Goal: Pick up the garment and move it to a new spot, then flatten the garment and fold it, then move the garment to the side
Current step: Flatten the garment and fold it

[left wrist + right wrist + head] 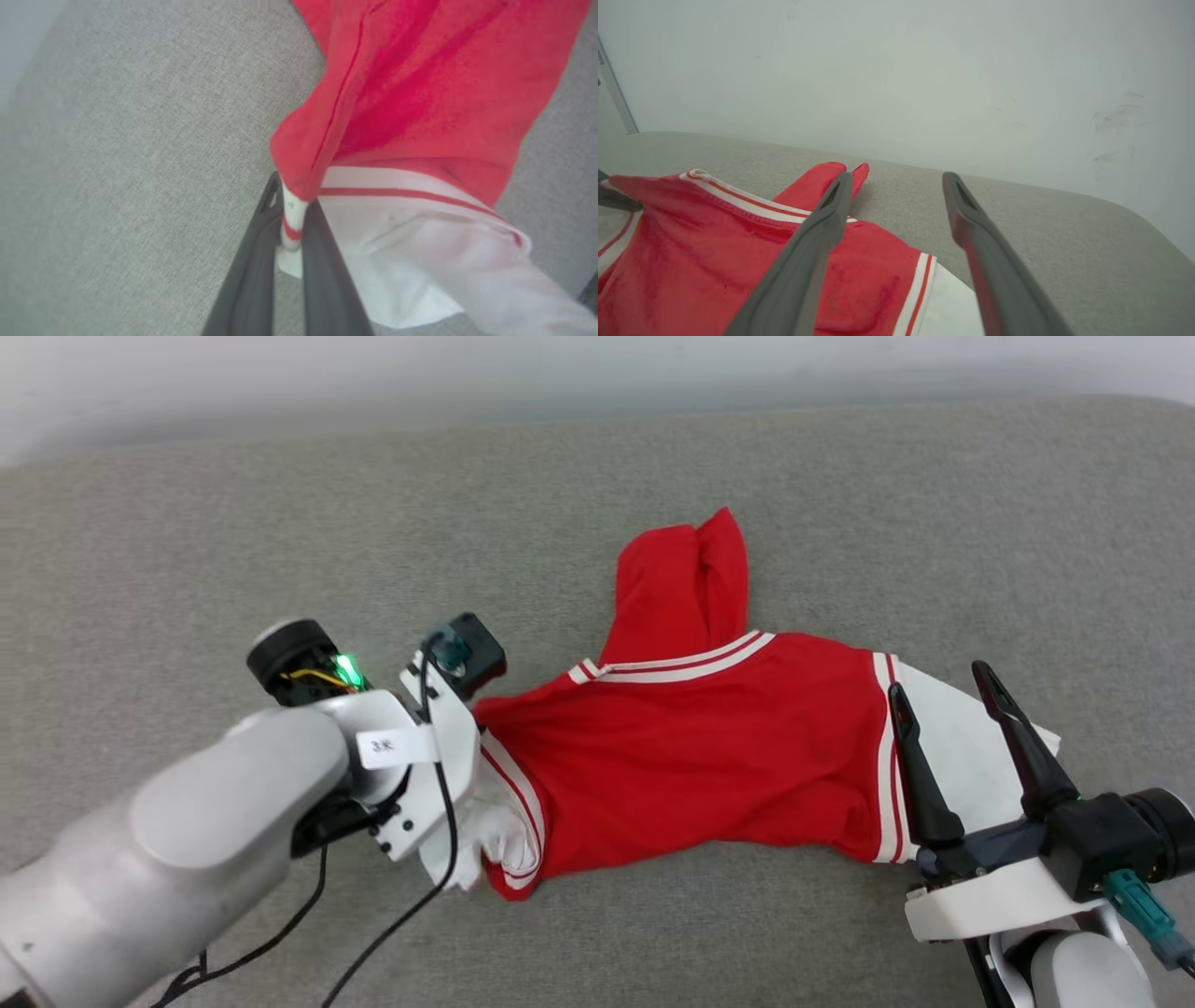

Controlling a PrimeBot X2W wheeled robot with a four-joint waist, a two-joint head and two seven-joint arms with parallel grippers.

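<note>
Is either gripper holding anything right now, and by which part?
The left gripper pinches the garment at the striped trim of a white sleeve. The right gripper is open, holding nothing.

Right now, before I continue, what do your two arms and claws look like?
Left arm: glossy pale grey shell, white wrist bracket with a small printed label, loose black cables, a green light. Right claw: two long, tapering dark fingers on a black block, white bracket, teal plug. Left claw has matching dark grey fingers.
</note>
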